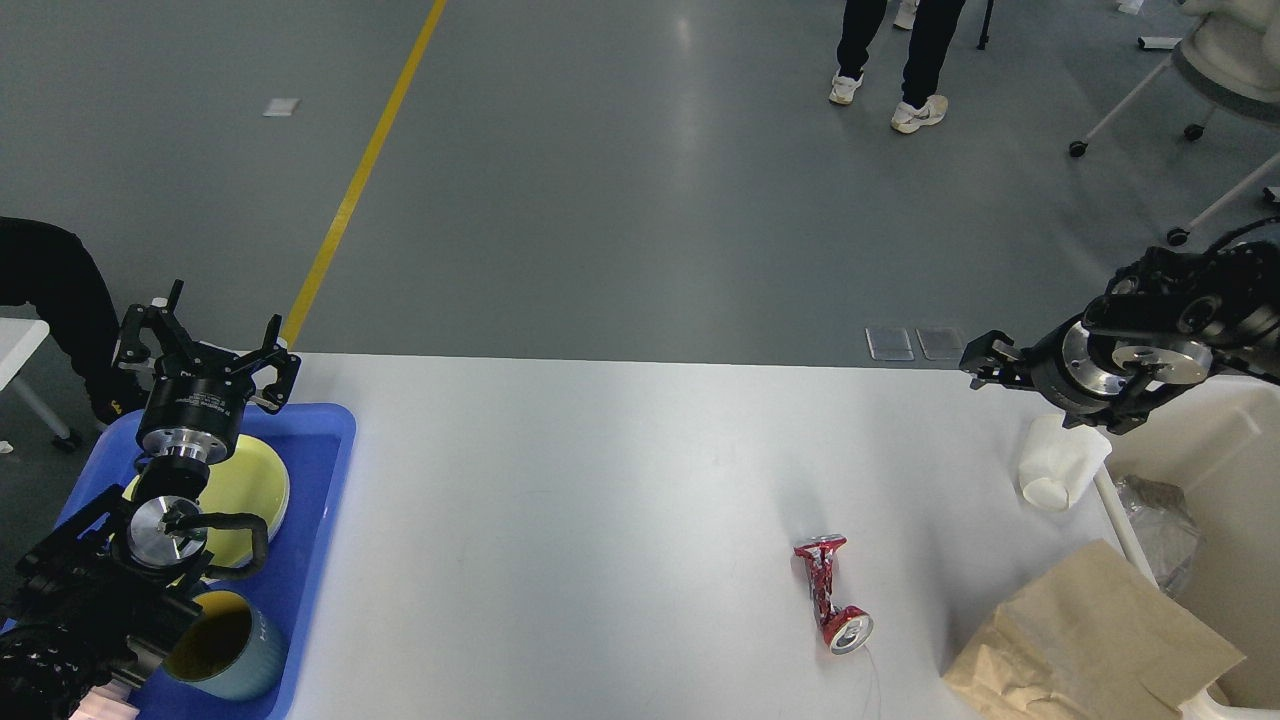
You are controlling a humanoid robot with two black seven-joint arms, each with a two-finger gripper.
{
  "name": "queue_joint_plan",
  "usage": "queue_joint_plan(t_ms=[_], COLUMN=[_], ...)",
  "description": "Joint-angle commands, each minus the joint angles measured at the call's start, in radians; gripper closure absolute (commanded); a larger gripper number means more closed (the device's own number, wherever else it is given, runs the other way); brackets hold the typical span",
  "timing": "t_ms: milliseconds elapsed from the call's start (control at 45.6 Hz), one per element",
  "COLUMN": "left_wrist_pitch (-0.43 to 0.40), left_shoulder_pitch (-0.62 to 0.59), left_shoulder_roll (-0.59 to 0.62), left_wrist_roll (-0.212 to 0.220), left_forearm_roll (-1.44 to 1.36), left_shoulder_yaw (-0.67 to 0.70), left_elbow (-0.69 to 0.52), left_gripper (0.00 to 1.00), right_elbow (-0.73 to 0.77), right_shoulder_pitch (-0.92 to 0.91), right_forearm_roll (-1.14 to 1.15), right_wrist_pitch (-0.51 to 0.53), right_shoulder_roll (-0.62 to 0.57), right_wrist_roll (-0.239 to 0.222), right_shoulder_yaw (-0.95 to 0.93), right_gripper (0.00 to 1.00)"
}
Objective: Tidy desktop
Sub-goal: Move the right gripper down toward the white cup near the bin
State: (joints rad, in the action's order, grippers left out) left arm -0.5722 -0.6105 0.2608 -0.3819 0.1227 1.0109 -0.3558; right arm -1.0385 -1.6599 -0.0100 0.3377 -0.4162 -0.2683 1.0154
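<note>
The white-grey desktop (600, 500) fills the lower half of the head view. A crushed red can (830, 595) lies on it right of centre. Near the right edge a white paper cup (1060, 462) lies on its side, and a crumpled brown paper bag (1090, 640) sits at the front right corner. My left gripper (205, 332) hangs open and empty over the far end of a blue tray (320, 480). My right gripper (985, 362) points left, just above and behind the cup, and its fingers are open and empty.
The blue tray holds a yellow plate (250, 490) and a teal mug (225, 645). A cream bin (1210, 460) with crumpled foil (1160, 520) stands off the right edge. A person's legs (905, 60) and a wheeled chair (1200, 80) are on the floor beyond.
</note>
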Motion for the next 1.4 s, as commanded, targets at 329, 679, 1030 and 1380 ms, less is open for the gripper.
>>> queue_joint_plan(t_ms=[329, 679, 1030, 1380], left_wrist_pitch=[0.000, 0.000, 0.000, 0.000], left_shoulder_pitch=[0.000, 0.000, 0.000, 0.000], left_shoulder_roll=[0.000, 0.000, 0.000, 0.000], left_wrist_roll=[0.000, 0.000, 0.000, 0.000], left_forearm_roll=[0.000, 0.000, 0.000, 0.000], left_shoulder_yaw=[0.000, 0.000, 0.000, 0.000], left_elbow=[0.000, 0.000, 0.000, 0.000], left_gripper=[0.03, 0.03, 0.03, 0.03], right_elbow=[-0.126, 0.220, 0.632, 0.791], right_shoulder_pitch=[-0.359, 0.161, 0.604, 0.793], right_forearm_roll=[-0.002, -0.002, -0.004, -0.002], right_wrist_pitch=[0.288, -0.093, -0.249, -0.339], right_shoulder_roll=[0.034, 0.025, 0.039, 0.143], right_wrist_roll=[-0.002, -0.003, -0.002, 0.003], right_shoulder_yaw=[0.114, 0.085, -0.135, -0.334], right_gripper=[0.00, 0.00, 0.00, 0.00])
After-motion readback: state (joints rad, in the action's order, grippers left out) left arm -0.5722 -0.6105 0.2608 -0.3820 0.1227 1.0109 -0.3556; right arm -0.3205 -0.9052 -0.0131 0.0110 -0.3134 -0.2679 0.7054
